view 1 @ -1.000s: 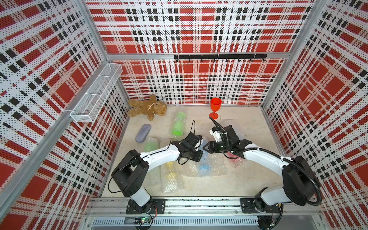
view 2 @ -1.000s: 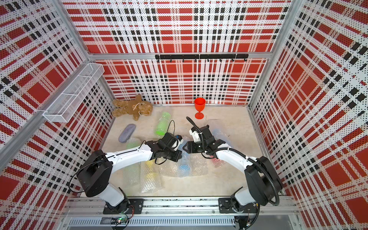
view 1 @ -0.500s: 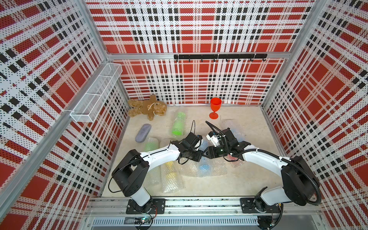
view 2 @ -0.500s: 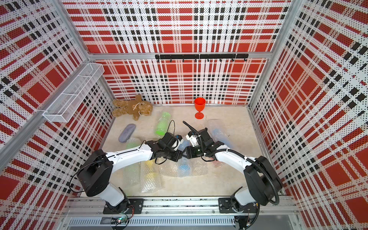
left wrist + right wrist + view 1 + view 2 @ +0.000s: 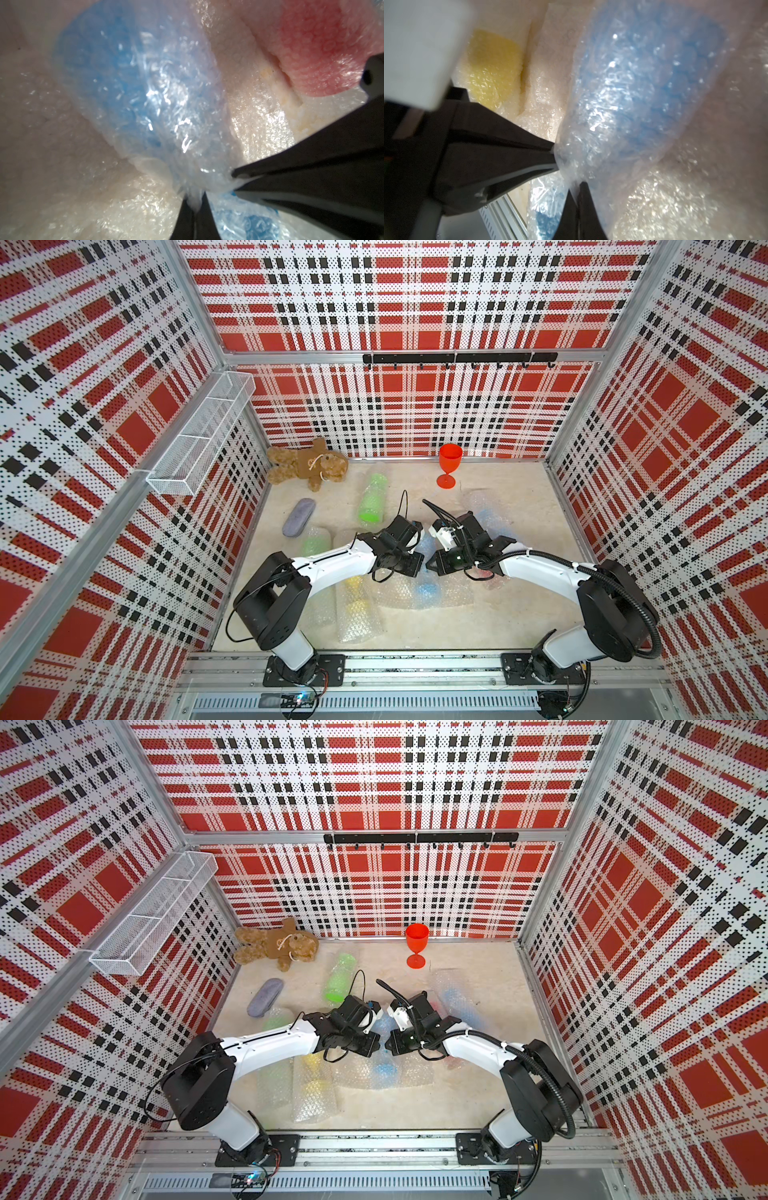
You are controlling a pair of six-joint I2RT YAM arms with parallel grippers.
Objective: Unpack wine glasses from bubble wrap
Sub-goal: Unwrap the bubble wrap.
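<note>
The blue goblet [image 5: 124,83], still rolled in its bubble wrap [image 5: 591,135], lies at the middle of the table [image 5: 519,614]. The left gripper [image 5: 195,202] is clenched on a fold of this wrap. The right gripper [image 5: 577,189], half open a second ago, has now pinched the same wrap at its 3 o'clock. Probably both can now pull the sheet apart. A bare red goblet [image 5: 449,466] stands at 12 o'clock.

The walls [image 5: 415,294] are patterned in red, white and black plaid. A red goblet [image 5: 449,464] is seen; a blue goblet [image 5: 124,83] and a yellow goblet [image 5: 492,62] are shown through clear, dotted bubble wrap [image 5: 359,624].
</note>
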